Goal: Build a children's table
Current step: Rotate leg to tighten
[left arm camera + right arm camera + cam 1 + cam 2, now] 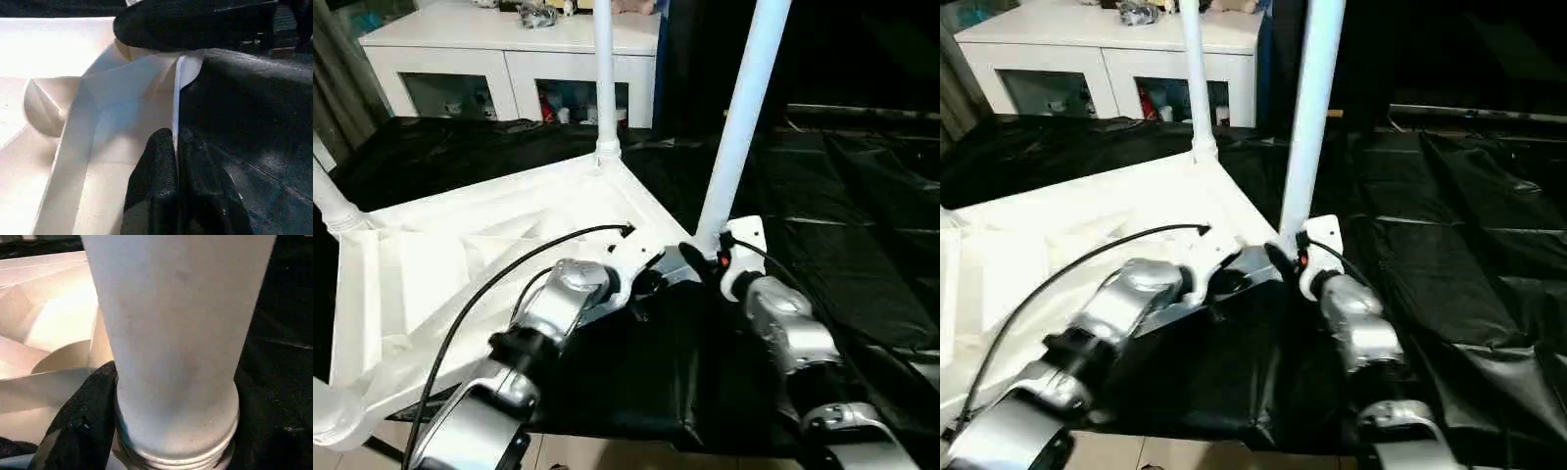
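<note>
The white tabletop [460, 255] lies underside up on the black cloth. One white leg [604, 78] stands upright in its far corner. Two more legs [331, 208] lean out from its left corners. In the left wrist view my left gripper [175, 142] is shut on the tabletop's thin rim near the right corner. A further leg [744, 117] rises tilted from that corner, and my right gripper [707, 257] grips its base. One black finger [73, 431] presses against the leg just above its threaded end [176, 458].
The black-draped work table [862, 196] stretches away to the right and back. A white glass-door cabinet [509, 49] stands behind it. A black cable [509, 264] arcs over my left forearm. The table's near edge and floor [607, 455] lie just below my arms.
</note>
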Controlling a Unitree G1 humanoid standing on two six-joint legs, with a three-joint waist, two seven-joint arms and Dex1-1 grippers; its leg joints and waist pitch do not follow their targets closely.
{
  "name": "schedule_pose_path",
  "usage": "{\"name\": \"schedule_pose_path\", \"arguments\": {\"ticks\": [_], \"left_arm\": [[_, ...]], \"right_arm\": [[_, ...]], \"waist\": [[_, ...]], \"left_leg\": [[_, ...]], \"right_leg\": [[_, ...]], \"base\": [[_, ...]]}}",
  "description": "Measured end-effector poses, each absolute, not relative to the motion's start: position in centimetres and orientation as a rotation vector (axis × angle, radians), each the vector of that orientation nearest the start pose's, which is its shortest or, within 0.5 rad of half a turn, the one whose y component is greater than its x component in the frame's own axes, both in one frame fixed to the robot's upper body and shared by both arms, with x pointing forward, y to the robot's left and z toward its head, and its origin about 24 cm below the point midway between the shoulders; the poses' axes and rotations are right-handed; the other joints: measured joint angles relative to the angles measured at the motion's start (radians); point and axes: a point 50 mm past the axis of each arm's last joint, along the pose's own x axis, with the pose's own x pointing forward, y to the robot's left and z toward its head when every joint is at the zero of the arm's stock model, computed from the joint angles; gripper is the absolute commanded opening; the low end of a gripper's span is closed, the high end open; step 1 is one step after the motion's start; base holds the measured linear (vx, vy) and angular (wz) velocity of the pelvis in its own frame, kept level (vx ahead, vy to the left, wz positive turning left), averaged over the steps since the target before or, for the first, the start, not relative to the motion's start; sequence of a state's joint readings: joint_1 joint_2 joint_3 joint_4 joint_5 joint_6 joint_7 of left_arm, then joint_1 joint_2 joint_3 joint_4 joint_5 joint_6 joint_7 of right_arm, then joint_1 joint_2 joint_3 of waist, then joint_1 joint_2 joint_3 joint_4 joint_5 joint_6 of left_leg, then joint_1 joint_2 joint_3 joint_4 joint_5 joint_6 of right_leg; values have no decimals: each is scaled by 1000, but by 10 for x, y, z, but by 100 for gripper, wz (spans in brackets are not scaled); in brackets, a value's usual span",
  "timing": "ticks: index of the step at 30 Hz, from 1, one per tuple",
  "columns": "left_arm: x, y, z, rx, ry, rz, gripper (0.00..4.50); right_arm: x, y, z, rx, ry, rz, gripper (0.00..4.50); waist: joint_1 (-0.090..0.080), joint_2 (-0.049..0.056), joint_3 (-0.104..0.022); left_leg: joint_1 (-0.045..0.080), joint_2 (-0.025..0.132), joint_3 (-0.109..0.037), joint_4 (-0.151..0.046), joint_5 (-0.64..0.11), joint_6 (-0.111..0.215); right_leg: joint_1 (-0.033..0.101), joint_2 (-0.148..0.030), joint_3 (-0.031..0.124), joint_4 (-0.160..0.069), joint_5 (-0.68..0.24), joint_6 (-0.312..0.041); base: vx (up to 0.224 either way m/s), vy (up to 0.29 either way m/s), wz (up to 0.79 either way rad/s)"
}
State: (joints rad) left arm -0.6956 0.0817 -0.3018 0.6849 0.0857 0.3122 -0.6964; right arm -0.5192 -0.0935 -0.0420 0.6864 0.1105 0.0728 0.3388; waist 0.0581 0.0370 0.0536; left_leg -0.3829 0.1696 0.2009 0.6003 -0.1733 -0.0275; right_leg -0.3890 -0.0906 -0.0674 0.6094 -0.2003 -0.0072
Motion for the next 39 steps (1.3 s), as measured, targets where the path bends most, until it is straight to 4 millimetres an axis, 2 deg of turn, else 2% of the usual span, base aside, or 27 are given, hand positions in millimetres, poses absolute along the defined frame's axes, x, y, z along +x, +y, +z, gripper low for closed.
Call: {"name": "schedule_pose_path", "arguments": {"ticks": [1, 2, 4, 6, 7, 15, 21, 26, 27, 30, 32, 39], "left_arm": [[337, 53, 45, 341, 449, -978, 0], [337, 55, 45, 350, 446, -980, 0], [337, 57, 46, 356, 443, -990, 0], [337, 62, 46, 361, 440, -996, 0], [337, 63, 46, 362, 437, -1001, 0], [325, 98, 49, 399, 409, -1161, 0], [310, 115, 53, 415, 427, -1299, 0], [301, 116, 52, 399, 451, -1377, 0], [300, 116, 52, 397, 454, -1383, 0], [299, 116, 52, 396, 458, -1393, 0], [299, 116, 52, 397, 458, -1392, 0], [298, 115, 52, 394, 459, -1397, 0]], "right_arm": [[338, -133, 27, 49, 245, 374, 311], [338, -134, 27, 51, 237, 376, 311], [337, -134, 27, 60, 230, 394, 346], [336, -133, 28, 71, 222, 446, 356], [336, -133, 28, 71, 221, 466, 379], [317, -163, 42, -51, 252, 881, 379], [305, -166, 51, -95, 272, 1088, 379], [301, -162, 51, -81, 285, 1171, 379], [300, -160, 51, -81, 287, 1180, 365], [299, -159, 49, -76, 294, 1198, 356], [297, -158, 47, -73, 303, 1207, 323], [296, -159, 48, -83, 314, 1215, 278]], "waist": [[0, 0, 0], [0, 0, 0], [0, 0, 0], [-1, 0, 0], [-1, 0, 0], [5, 0, 0], [9, 0, 0], [29, 0, 0], [31, 0, 0], [31, 0, 0], [31, 0, 0], [32, 0, 0]], "left_leg": [[0, 0, 0, 0, 0, 0], [0, 0, 0, 0, 0, 0], [0, 0, 0, -1, 0, 0], [0, 1, 0, -3, 0, 0], [0, 1, 0, -3, 0, 0], [-5, 3, 0, -5, 0, 0], [-10, 3, 1, -5, 0, 4], [-10, 3, 2, -4, -1, 3], [-10, 3, 2, -4, -1, 3], [-10, 3, 2, -4, -1, 2], [-10, 3, 2, -4, -1, 2], [-10, 3, 3, -3, -1, 2]], "right_leg": [[0, 0, 0, 0, 0, 0], [0, 0, 0, 0, 0, 0], [0, 0, -1, 0, 2, 0], [-1, 0, -1, 1, 3, 1], [-2, 0, -2, 1, 5, 2], [-8, 1, -3, 4, 13, 2], [-11, 1, -2, 0, 11, 3], [-12, 0, -2, 2, 11, 2], [-12, 0, -2, 2, 11, 2], [-12, 0, -1, 2, 11, 2], [-12, 0, -1, 2, 11, 2], [-12, 0, -1, 2, 11, 2]], "base": [[0, 0, 0], [0, 0, 0], [0, 0, 0], [0, 0, 0], [0, 0, 0], [0, 0, 0], [0, 0, 0], [0, 0, 0], [0, 0, 0], [0, 0, 0], [0, 0, 0], [0, 0, 0]]}}
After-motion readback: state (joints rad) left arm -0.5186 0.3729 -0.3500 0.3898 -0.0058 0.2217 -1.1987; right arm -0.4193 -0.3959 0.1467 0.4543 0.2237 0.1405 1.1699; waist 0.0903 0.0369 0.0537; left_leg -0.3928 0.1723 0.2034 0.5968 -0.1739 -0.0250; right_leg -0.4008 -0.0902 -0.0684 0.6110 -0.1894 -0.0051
